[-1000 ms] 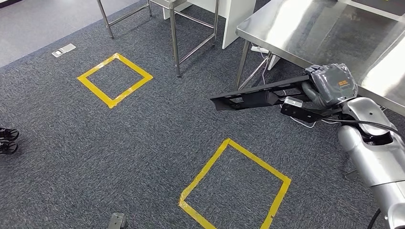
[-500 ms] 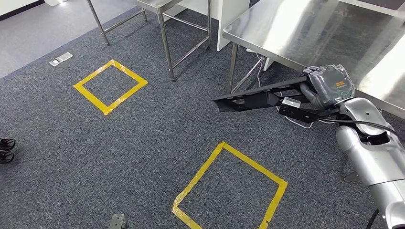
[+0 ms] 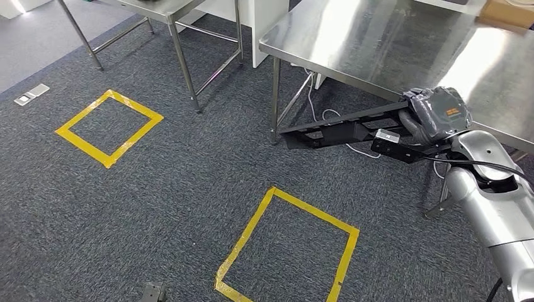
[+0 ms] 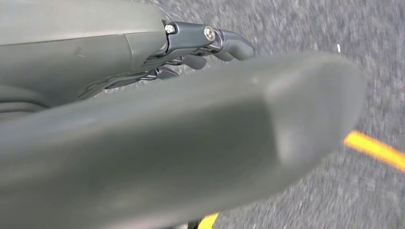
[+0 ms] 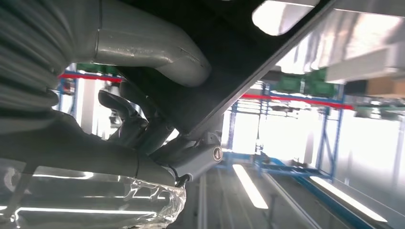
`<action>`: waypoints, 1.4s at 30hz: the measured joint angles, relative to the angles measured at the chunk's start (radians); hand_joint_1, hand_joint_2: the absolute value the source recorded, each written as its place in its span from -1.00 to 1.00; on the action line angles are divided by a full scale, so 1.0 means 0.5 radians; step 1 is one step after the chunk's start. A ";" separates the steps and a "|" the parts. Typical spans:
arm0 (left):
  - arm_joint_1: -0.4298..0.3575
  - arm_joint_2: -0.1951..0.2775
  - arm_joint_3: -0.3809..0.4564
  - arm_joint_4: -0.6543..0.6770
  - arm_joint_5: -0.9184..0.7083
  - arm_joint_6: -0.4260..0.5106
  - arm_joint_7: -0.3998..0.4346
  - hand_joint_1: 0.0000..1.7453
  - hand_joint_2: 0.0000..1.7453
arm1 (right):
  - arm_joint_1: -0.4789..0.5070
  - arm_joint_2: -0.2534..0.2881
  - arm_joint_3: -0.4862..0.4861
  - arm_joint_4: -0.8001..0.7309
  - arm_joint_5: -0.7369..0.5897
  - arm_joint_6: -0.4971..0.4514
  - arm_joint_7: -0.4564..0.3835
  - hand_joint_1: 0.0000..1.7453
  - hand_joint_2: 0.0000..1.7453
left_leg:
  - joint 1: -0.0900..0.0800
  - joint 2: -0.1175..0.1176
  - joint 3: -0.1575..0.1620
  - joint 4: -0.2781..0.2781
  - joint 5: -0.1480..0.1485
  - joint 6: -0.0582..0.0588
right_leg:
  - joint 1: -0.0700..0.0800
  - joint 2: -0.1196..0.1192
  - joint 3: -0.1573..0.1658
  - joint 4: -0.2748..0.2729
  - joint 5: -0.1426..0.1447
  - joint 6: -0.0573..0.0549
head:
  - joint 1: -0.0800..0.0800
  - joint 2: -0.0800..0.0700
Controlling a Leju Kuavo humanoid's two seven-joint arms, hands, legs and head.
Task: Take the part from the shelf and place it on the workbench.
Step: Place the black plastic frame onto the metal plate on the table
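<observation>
The part point(image 3: 340, 129) is a long, flat black piece that juts out to the left over the carpet. My right hand point(image 3: 437, 113) grips its right end, just in front of the workbench's near edge. The workbench point(image 3: 378, 38) is a stainless steel table across the upper right. In the right wrist view the thumb point(image 5: 157, 47) presses on the black part point(image 5: 229, 62), and darker fingers point(image 5: 129, 114) wrap the other side. My left hand point(image 4: 191, 143) hangs over the carpet holding nothing, its dark fingers point(image 4: 224, 40) apart from the thumb.
Two yellow tape squares mark the grey carpet, one near point(image 3: 289, 245) and one far left point(image 3: 107, 129). A second metal table's legs point(image 3: 182, 69) stand at the upper left beside a white cabinet point(image 3: 252, 28). White cables point(image 3: 321, 113) lie under the workbench. A cardboard box point(image 3: 510, 12) sits on its far corner.
The whole picture has slid left, so the camera has turned toward the workbench. More of the bench top shows. The part stays in my right hand at the same angle.
</observation>
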 joint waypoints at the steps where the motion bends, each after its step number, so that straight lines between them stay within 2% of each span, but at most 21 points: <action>1: 0.000 -0.003 0.000 0.000 -0.001 0.000 0.001 -1.00 -1.00 | 0.005 0.000 0.000 0.000 0.000 -0.001 0.000 1.00 1.00 | 0.005 0.023 0.006 0.001 -0.007 -0.007 | -0.015 -0.006 -0.033 0.043 0.004 0.022 | 0.000 0.000; 2: 0.000 -0.006 0.000 0.000 -0.001 0.000 0.001 -1.00 -1.00 | 0.007 -0.001 0.000 0.000 0.000 -0.002 0.001 1.00 1.00 | 0.014 0.045 0.014 0.001 -0.015 -0.018 | -0.030 -0.017 -0.025 0.008 0.038 0.053 | 0.000 0.000; 4: 0.000 -0.008 0.001 0.000 -0.001 0.000 0.001 -1.00 -1.00 | 0.008 -0.002 -0.001 0.000 0.001 -0.002 0.001 1.00 1.00 | 0.031 0.087 0.038 0.004 -0.035 -0.050 | -0.058 -0.094 0.101 -0.261 0.163 0.126 | 0.004 0.000; 6: 0.000 -0.008 0.002 0.000 -0.004 0.000 0.002 -1.00 -1.00 | 0.004 0.000 -0.001 0.000 0.003 -0.003 0.002 1.00 1.00 | 0.030 0.124 0.057 0.008 -0.058 -0.087 | -0.049 -0.163 0.217 -0.475 0.238 0.145 | 0.013 0.000; 9: -0.002 -0.009 0.004 0.000 -0.014 0.001 0.009 -1.00 -1.00 | 0.003 -0.005 -0.003 -0.001 0.019 -0.006 0.014 1.00 1.00 | 0.024 0.175 0.080 0.006 -0.077 -0.118 | -0.034 -0.115 0.228 -0.496 0.239 0.076 | 0.006 0.000; 11: -0.006 -0.012 0.004 -0.001 -0.018 0.002 0.013 -1.00 -1.00 | -0.002 -0.013 -0.008 -0.002 0.042 -0.008 0.029 1.00 1.00 | 0.038 0.135 0.072 0.048 -0.121 -0.129 | -0.046 -0.070 0.231 -0.493 0.235 0.038 | -0.001 0.000; 14: -0.003 -0.012 0.006 -0.001 -0.022 0.006 0.022 -1.00 -1.00 | -0.023 -0.016 -0.015 0.003 0.074 -0.009 0.043 1.00 1.00 | 0.036 0.004 -0.098 0.403 -0.311 -0.119 | -0.039 -0.004 0.236 -0.494 0.234 -0.018 | -0.014 0.000; 16: 0.001 -0.012 0.007 0.000 -0.028 0.007 0.028 -1.00 -1.00 | -0.048 -0.011 -0.015 0.019 0.083 -0.007 0.044 1.00 1.00 | 0.029 -0.020 -0.220 0.610 -0.366 -0.106 | -0.019 0.052 0.237 -0.493 0.232 -0.030 | -0.015 0.000; 18: 0.001 -0.012 0.007 0.000 -0.039 0.007 0.033 -1.00 -1.00 | -0.106 -0.005 -0.015 0.045 0.097 0.007 0.051 1.00 1.00 | 0.022 -0.034 -0.213 0.529 -0.259 -0.080 | -0.007 0.111 0.240 -0.492 0.232 -0.030 | -0.015 0.000; 21: 0.000 -0.008 0.007 0.000 -0.057 0.003 0.040 -1.00 -1.00 | -0.236 0.013 -0.006 0.097 0.126 0.060 0.076 1.00 1.00 | 0.016 -0.148 -0.068 0.160 -0.057 -0.027 | 0.004 0.195 0.237 -0.489 0.234 -0.027 | -0.013 0.000; 24: -0.009 -0.008 0.007 -0.001 -0.070 -0.006 0.050 -1.00 -1.00 | -0.385 0.030 0.019 0.158 0.143 0.134 0.091 1.00 1.00 | 0.003 -0.154 -0.021 0.067 -0.046 -0.022 | -0.003 0.264 0.220 -0.495 0.244 -0.006 | -0.012 0.000; 25: -0.016 -0.010 0.007 -0.001 -0.076 -0.008 0.053 -1.00 -1.00 | -0.441 0.033 0.028 0.180 0.144 0.161 0.091 1.00 1.00 | 0.002 -0.130 -0.012 0.053 -0.040 -0.020 | -0.004 0.252 0.211 -0.490 0.243 0.004 | -0.012 0.000; 27: -0.029 -0.013 0.008 -0.001 -0.086 -0.009 0.055 -1.00 -1.00 | -0.561 0.046 0.049 0.233 0.144 0.216 0.089 1.00 1.00 | 0.006 -0.079 0.009 0.023 -0.027 -0.010 | 0.006 0.141 0.158 -0.404 0.201 0.011 | -0.003 0.000; 29: -0.030 -0.016 0.009 -0.001 -0.093 -0.011 0.057 -1.00 -1.00 | -0.659 0.077 0.076 0.287 0.136 0.251 0.085 1.00 1.00 | 0.005 -0.027 0.021 0.014 -0.027 -0.004 | 0.005 0.020 0.039 -0.169 0.106 0.007 | 0.008 0.000; 31: -0.029 -0.019 0.009 -0.001 -0.102 -0.012 0.061 -1.00 -1.00 | -0.724 0.109 0.107 0.340 0.113 0.274 0.080 1.00 1.00 | 0.006 0.029 0.026 0.015 -0.035 -0.007 | -0.011 -0.007 -0.068 0.040 0.050 0.024 | 0.011 0.000; 32: -0.030 -0.021 0.009 -0.001 -0.109 -0.012 0.063 -1.00 -1.00 | -0.755 0.123 0.125 0.366 0.098 0.289 0.077 1.00 1.00 | 0.010 0.055 0.030 0.016 -0.041 -0.012 | -0.022 -0.016 -0.075 0.052 0.063 0.044 | 0.012 0.000; 34: -0.030 -0.024 0.009 -0.001 -0.122 -0.012 0.067 -1.00 -1.00 | -0.831 0.157 0.171 0.423 0.063 0.320 0.068 1.00 1.00 | 0.018 0.104 0.045 0.018 -0.055 -0.033 | -0.042 -0.067 0.026 -0.155 0.163 0.097 | 0.013 0.000; 36: -0.032 -0.022 0.010 -0.001 -0.132 -0.012 0.071 -1.00 -1.00 | -0.926 0.204 0.222 0.488 0.019 0.350 0.063 1.00 1.00 | 0.009 0.151 0.060 0.021 -0.075 -0.063 | -0.034 -0.159 0.159 -0.406 0.246 0.122 | 0.020 0.000; 38: -0.034 -0.020 0.010 -0.001 -0.142 -0.011 0.072 -1.00 -1.00 | -1.006 0.253 0.267 0.555 -0.023 0.367 0.064 1.00 1.00 | -0.009 0.191 0.073 0.022 -0.091 -0.085 | -0.023 -0.174 0.201 -0.487 0.261 0.097 | 0.012 0.000; 40: -0.038 -0.021 0.011 -0.002 -0.152 -0.011 0.074 -1.00 -1.00 | -1.065 0.295 0.298 0.610 -0.056 0.373 0.068 1.00 1.00 | -0.003 0.223 0.086 0.020 -0.103 -0.098 | -0.034 -0.114 0.197 -0.489 0.260 0.057 | -0.007 0.000; 42: -0.042 -0.021 0.012 -0.004 -0.161 -0.011 0.075 -1.00 -1.00 | -1.128 0.334 0.321 0.655 -0.079 0.375 0.070 1.00 1.00 | 0.016 0.160 0.069 0.079 -0.156 -0.110 | -0.039 -0.064 0.200 -0.491 0.260 0.025 | -0.015 0.000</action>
